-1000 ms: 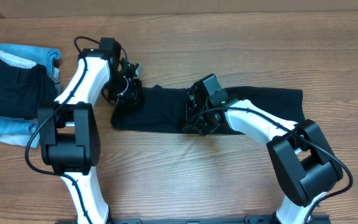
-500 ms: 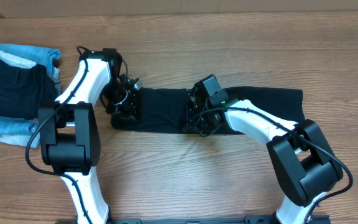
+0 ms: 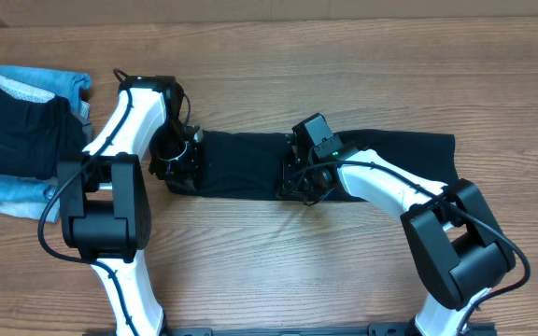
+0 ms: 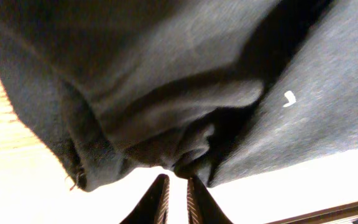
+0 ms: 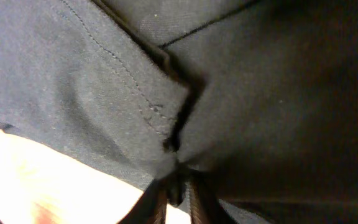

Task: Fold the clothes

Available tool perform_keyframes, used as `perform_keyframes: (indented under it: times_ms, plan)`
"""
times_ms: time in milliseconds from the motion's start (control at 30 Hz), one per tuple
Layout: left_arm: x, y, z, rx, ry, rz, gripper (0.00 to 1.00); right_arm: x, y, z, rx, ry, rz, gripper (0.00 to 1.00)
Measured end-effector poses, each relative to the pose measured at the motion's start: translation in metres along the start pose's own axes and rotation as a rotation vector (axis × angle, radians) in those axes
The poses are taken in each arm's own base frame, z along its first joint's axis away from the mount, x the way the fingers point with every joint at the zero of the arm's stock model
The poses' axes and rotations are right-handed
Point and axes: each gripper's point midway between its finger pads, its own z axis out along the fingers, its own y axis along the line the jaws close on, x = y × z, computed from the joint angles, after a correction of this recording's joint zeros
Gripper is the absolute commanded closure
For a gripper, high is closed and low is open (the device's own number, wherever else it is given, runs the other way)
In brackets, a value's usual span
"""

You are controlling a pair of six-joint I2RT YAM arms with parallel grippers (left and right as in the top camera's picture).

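A plain black T-shirt of soft thin fabric [image 3: 241, 163] lies at the centre of the wooden surface [image 3: 344, 75] as a long narrow band running from 9 o'clock to 3 o'clock, its far and near edges roughly straight and parallel. The white left arm [image 3: 129, 112] reaches over the band's 9 o'clock end, where the cloth bunches and lifts; the wrist view shows the left fingers [image 4: 155, 200] drawn narrow, with a gathered fold of the shirt [image 4: 166, 74] just ahead of their tips and the raw edge hanging loose toward 8 o'clock. The white right arm [image 3: 381, 182] comes in from 4 o'clock to the band's near edge about midway along. There the right fingers [image 5: 157, 202] are also close together, opening at a corner of the shirt [image 5: 278, 93] just beside a stitched hem [image 5: 135, 93]. At the 9 o'clock edge of the surface sit light-blue denim pieces [image 3: 35, 79] under a dark folded garment [image 3: 12, 135], apart from the shirt, with the left arm between them. Bare wood stretches along the whole 12 o'clock side and toward 6 o'clock between the two arm bases; the 3 o'clock end of the band lies flat with bare wood beyond it.
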Motion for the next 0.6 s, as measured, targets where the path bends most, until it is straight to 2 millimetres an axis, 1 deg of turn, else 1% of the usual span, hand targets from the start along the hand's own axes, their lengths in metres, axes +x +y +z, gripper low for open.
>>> perform_keyframes:
  times_ms: [33, 67, 100, 133, 167, 233, 300, 400, 433, 467, 500, 533, 600]
  plan:
    - [0.001, 0.001, 0.000, -0.005, 0.002, 0.000, 0.90, -0.001, -0.001, 0.000, 0.008, -0.006, -0.002, 0.73]
    - [0.001, 0.002, 0.000, -0.013, 0.004, -0.001, 0.91, -0.002, -0.002, 0.000, 0.014, -0.012, -0.002, 0.69]
    - [0.002, 0.003, 0.000, -0.019, 0.006, -0.002, 0.92, -0.003, -0.003, 0.000, 0.018, -0.017, -0.005, 0.61]
    - [0.003, 0.007, 0.000, -0.039, 0.013, -0.013, 0.94, -0.004, -0.003, 0.000, 0.021, -0.021, -0.004, 0.56]
    - [0.004, 0.007, 0.000, -0.043, 0.016, -0.016, 0.96, -0.005, -0.004, 0.000, 0.024, -0.025, -0.006, 0.52]
    - [0.008, 0.014, -0.001, -0.079, 0.029, -0.028, 0.96, -0.007, -0.006, -0.001, 0.026, -0.029, -0.001, 0.44]
    - [0.008, 0.015, -0.001, -0.090, 0.031, -0.032, 0.96, -0.013, -0.010, -0.005, 0.023, -0.040, 0.001, 0.41]
    - [0.007, 0.014, -0.011, -0.093, 0.028, -0.032, 0.96, -0.024, -0.015, -0.014, 0.021, -0.050, 0.008, 0.41]
    - [0.004, 0.012, -0.018, -0.092, 0.012, -0.030, 0.92, -0.031, -0.016, -0.018, 0.014, -0.062, 0.004, 0.40]
    - [-0.006, 0.008, -0.029, -0.082, -0.031, -0.025, 0.76, -0.038, -0.016, -0.022, 0.007, -0.078, 0.001, 0.40]
    - [-0.012, 0.005, -0.035, -0.071, -0.061, -0.021, 0.49, -0.043, -0.017, -0.025, 0.005, -0.088, -0.005, 0.40]
    - [-0.023, -0.001, -0.043, -0.043, -0.110, -0.015, 0.40, -0.046, -0.018, -0.027, 0.003, -0.095, -0.008, 0.40]
    - [-0.035, -0.011, -0.050, 0.006, -0.168, 0.012, 0.37, -0.046, -0.018, -0.027, 0.001, -0.092, -0.013, 0.40]
